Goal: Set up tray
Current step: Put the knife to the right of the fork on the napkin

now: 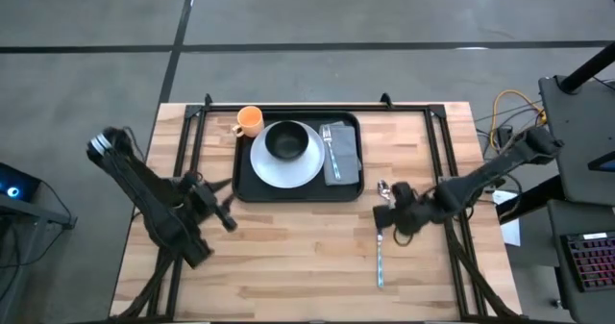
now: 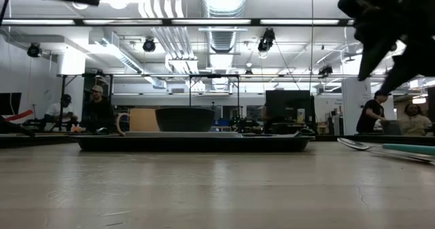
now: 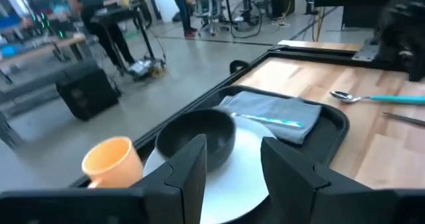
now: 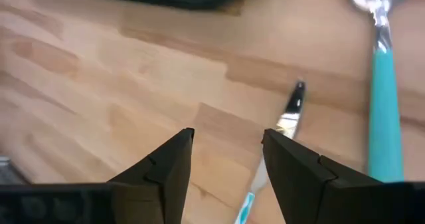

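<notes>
One black tray (image 1: pixel 245 185) sits on the far half of the wooden table (image 1: pixel 288 257), near the far edge and about centred between the arms. On it: a white plate (image 1: pixel 274 168) with a dark bowl (image 1: pixel 285 140) resting on top, and to the plate's right a grey folded napkin (image 1: pixel 342 165) with a fork (image 1: pixel 330 139) lying on it. An orange cup (image 1: pixel 250 121) stands at the tray's far left corner; whether it is on the rim or just beside it cannot be told.

Off the tray, on bare wood to its right, lies a teal-handled spoon (image 1: pixel 381 242), bowl end toward the far side. The right wrist view shows a second utensil, a knife (image 4: pixel 287 121) with a teal handle, lying beside the spoon (image 4: pixel 382 84), not touching it.

Right gripper (image 1: pixel 389 218) hovers above this cutlery; its fingers (image 4: pixel 166 167) stand apart with nothing between them, the knife showing on the table through the gap.

Left gripper (image 1: pixel 227 218) is near the tray's near left corner, over bare table. Its fingers (image 3: pixel 192 174) are parted, holding nothing; past them the bowl (image 3: pixel 196 139), plate and cup (image 3: pixel 113 161) are seen.

People show in the room beyond the table.
</notes>
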`<state>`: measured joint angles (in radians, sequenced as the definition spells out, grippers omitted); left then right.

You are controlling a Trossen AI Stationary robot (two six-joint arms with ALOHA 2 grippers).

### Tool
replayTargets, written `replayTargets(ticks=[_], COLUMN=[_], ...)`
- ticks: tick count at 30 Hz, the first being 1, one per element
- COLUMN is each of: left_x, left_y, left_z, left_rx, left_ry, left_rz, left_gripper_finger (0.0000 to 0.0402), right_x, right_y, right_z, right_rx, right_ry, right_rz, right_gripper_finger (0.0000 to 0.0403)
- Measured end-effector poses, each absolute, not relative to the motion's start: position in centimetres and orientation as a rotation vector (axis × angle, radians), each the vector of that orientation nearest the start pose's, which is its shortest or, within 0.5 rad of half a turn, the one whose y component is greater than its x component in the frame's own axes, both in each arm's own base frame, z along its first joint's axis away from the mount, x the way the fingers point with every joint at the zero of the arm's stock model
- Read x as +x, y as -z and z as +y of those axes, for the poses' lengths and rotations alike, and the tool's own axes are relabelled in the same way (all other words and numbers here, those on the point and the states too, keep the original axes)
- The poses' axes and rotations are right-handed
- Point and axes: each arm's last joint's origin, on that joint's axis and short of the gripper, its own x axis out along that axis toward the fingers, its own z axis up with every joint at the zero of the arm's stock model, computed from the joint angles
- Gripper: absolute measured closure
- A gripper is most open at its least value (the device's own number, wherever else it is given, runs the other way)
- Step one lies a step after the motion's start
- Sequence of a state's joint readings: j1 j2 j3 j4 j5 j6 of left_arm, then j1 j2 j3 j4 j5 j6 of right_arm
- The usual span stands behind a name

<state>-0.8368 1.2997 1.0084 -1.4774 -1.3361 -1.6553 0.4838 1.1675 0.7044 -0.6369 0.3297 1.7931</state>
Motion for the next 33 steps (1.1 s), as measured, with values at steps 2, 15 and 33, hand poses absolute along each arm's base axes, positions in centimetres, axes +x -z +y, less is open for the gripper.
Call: replayTargets(ticks=[2, 15, 33], left_x=[13.5, 9.5, 8.0], left_y=[-26.8, -26.4, -25.6], left_z=[-10.7, -6.3, -5.2], left_rx=[-0.027, 0.042, -0.010], left_ry=[-0.758, -0.710, -0.624], left_rz=[0.261, 0.250, 0.322], left_gripper_finger=[0.0277, 0.0277, 0.0277], right_x=[18.6, 23.6, 25.2], right_y=[-19.8, -16.5, -17.1], right_z=[10.3, 18.1, 22.5], right_rx=[1.191, 1.159, 1.095], right_ry=[0.768, 0.915, 1.105], right_rz=[0.800, 0.857, 0.944], right_gripper_finger=[0.0230, 0.0234, 0.0247])
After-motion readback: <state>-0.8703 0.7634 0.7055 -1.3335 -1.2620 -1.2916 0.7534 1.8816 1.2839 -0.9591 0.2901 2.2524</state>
